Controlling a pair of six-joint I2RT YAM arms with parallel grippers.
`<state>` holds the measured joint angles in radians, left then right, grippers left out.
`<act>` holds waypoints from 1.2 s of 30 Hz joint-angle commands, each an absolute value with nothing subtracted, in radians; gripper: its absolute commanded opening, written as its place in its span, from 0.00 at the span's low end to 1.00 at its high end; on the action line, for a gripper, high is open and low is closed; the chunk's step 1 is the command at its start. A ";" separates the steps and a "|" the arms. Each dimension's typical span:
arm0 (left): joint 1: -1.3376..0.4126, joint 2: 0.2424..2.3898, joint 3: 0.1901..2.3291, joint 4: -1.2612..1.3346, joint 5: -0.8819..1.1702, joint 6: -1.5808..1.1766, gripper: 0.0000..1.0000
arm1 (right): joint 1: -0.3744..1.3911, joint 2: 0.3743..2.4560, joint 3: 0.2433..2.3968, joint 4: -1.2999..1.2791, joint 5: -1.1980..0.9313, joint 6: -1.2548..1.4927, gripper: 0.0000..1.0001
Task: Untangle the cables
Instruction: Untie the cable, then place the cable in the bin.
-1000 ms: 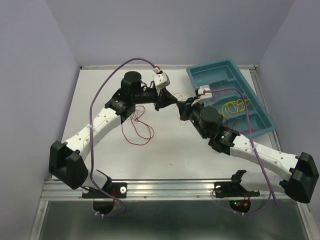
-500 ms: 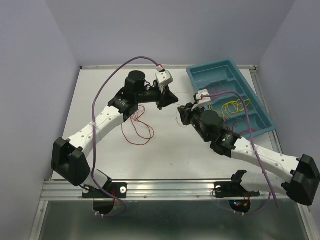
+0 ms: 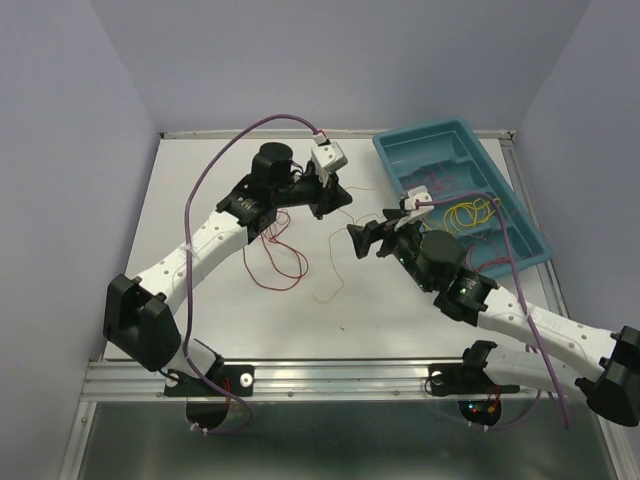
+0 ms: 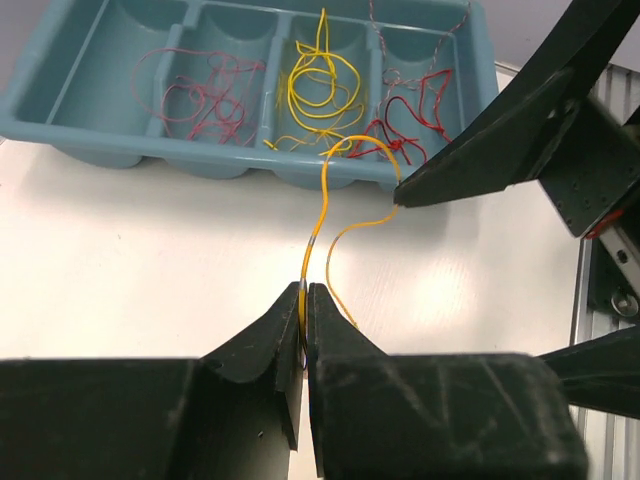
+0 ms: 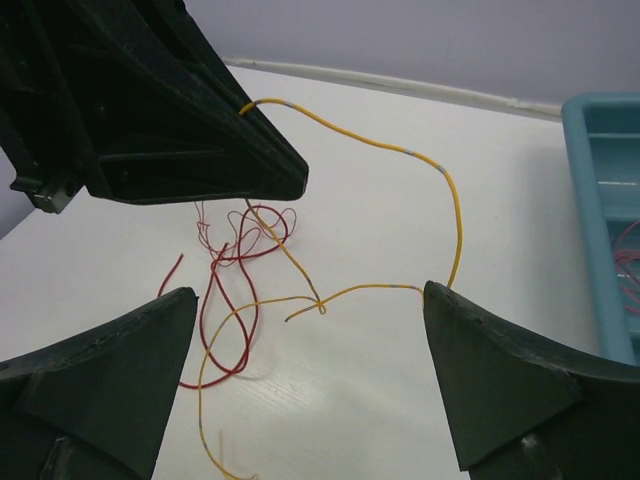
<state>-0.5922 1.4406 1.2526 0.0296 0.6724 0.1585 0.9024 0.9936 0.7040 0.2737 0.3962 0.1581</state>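
**Left end effector**: jaws together, clamped on a yellow cable above the table. The strand arcs across to one finger of the right end effector, whose jaws stand wide apart, so the strand only touches that finger and is not pinched. Below this span the yellow cable loops and hangs clear of a red tangle lying on the table. Sorted strands, red and yellow, lie in separate compartments of the tray, so the task appears well advanced, with the yellow cable and the red tangle left to untangle.
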 commanded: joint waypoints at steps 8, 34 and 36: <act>-0.594 1.427 1.310 0.002 0.655 0.212 0.15 | 0.900 1.106 0.759 0.267 0.443 0.110 1.00; -0.600 1.385 1.289 -0.018 0.756 0.153 0.15 | 0.900 1.335 0.824 0.523 0.525 0.037 0.12; -0.600 1.384 1.287 -0.017 0.750 0.153 0.15 | 0.899 1.325 0.809 0.546 0.529 0.041 0.01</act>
<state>-0.5945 1.4418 1.2648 -0.0563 0.7235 0.1673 0.9024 1.3460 0.7662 0.4221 0.4789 0.0467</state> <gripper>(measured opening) 0.152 0.053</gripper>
